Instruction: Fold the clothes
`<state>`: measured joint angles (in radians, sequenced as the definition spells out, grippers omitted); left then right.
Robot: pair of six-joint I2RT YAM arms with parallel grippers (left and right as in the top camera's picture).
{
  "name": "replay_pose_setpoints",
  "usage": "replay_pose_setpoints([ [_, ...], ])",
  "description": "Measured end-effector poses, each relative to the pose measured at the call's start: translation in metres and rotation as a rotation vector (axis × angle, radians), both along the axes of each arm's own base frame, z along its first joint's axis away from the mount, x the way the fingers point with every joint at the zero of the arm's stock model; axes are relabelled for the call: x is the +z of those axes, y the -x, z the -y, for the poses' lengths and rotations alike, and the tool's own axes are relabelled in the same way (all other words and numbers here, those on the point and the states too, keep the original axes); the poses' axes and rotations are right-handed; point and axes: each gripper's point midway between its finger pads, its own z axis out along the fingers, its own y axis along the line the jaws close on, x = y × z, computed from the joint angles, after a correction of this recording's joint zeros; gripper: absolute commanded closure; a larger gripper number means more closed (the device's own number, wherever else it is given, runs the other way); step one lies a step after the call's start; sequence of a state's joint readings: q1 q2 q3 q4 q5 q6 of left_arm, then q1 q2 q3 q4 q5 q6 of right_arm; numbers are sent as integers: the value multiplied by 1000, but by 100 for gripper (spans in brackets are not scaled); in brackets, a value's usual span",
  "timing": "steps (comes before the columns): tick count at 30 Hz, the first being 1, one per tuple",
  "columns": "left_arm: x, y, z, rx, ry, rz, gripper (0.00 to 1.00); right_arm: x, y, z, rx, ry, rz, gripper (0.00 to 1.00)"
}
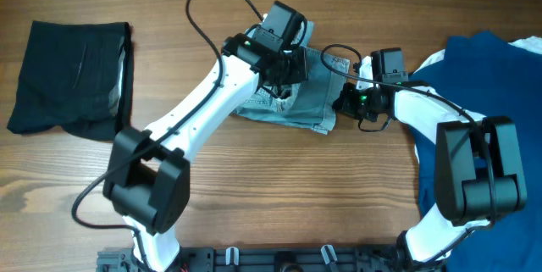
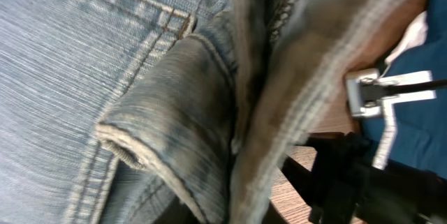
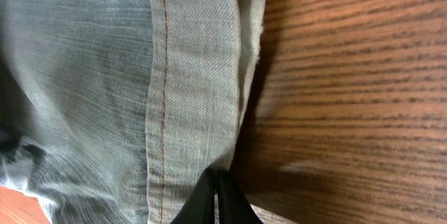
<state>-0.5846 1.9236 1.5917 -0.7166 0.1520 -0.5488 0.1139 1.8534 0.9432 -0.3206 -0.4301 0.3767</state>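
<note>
The light-blue denim jeans [image 1: 296, 107] lie bunched in a small heap at the table's middle. My left gripper [image 1: 284, 73] is raised over their far part. In the left wrist view a stitched pocket [image 2: 84, 63] and a raised fold of waistband [image 2: 279, 105] fill the frame, and the fold runs down between my fingers. My right gripper [image 1: 347, 101] is at the jeans' right edge. In the right wrist view its black fingers [image 3: 216, 199] are pressed together on the seamed hem [image 3: 192, 84].
A folded black garment [image 1: 72, 77] lies at the far left. A navy garment [image 1: 474, 77] with a white one [image 1: 529, 45] covers the right side under the right arm. Bare wood [image 3: 349, 98] lies right of the jeans. A black cable [image 1: 216, 1] loops behind the left arm.
</note>
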Motion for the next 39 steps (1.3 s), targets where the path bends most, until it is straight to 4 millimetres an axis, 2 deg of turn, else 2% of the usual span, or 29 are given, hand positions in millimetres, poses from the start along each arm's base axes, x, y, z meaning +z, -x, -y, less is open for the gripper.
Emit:
replay_pose_setpoints([
  [2, -10, 3, 6, -16, 5, -25, 37, 0, 2, 1, -2, -3, -11, 95],
  [5, -14, 11, 15, -39, 15, -50, 32, 0, 10, 4, -11, -21, -55, 90],
  [8, -12, 10, 7, -33, 18, -62, 32, 3, 20, 10, -15, -13, -87, 89],
  [10, 0, 0, -21, 18, 17, -60, 32, 8, 31, 17, -13, 20, -96, 80],
  [11, 8, -6, -34, 40, 18, -50, 32, 15, 32, 18, -10, 22, -79, 70],
  [12, 17, -10, -55, 71, 13, -45, 32, 27, 30, 17, 10, 15, -33, 64],
  [13, 23, -11, -67, 88, 6, -44, 32, 40, 27, 14, 25, -1, 12, 55],
  [14, 28, -12, -84, 115, -4, -52, 33, 57, 23, 8, 62, -25, 81, 40],
  [15, 31, -11, -103, 143, -23, -69, 33, 79, 19, 1, 97, -56, 155, 33],
  [17, 27, -8, -136, 188, -68, -114, 33, 99, 21, -11, 146, -85, 218, 26],
  [18, 21, -4, -150, 199, -92, -147, 33, 100, 23, -18, 168, -89, 223, 25],
  [21, 15, -1, -169, 202, -120, -177, 32, 87, 20, -30, 196, -65, 218, 30],
  [22, 14, -2, -172, 202, -124, -180, 32, 79, 17, -32, 191, -57, 207, 31],
  [24, 12, -3, -175, 191, -135, -176, 31, 58, 5, -32, 160, -28, 197, 42],
  [27, 12, -3, -175, 179, -140, -171, 31, 30, -14, -29, 102, -10, 193, 51],
  [29, 12, -3, -175, 177, -141, -170, 31, 20, -19, -30, 85, -19, 186, 55],
  [31, 12, -4, -175, 176, -141, -169, 30, 21, -23, -33, 93, -32, 207, 53],
  [35, 12, -5, -175, 176, -138, -161, 30, 28, -30, -42, 165, -64, 282, 38],
  [36, 12, -5, -175, 176, -138, -161, 30, 29, -31, -43, 177, -68, 295, 38],
  [39, 13, -6, -175, 177, -138, -160, 30, 31, -32, -44, 196, -67, 315, 45],
])
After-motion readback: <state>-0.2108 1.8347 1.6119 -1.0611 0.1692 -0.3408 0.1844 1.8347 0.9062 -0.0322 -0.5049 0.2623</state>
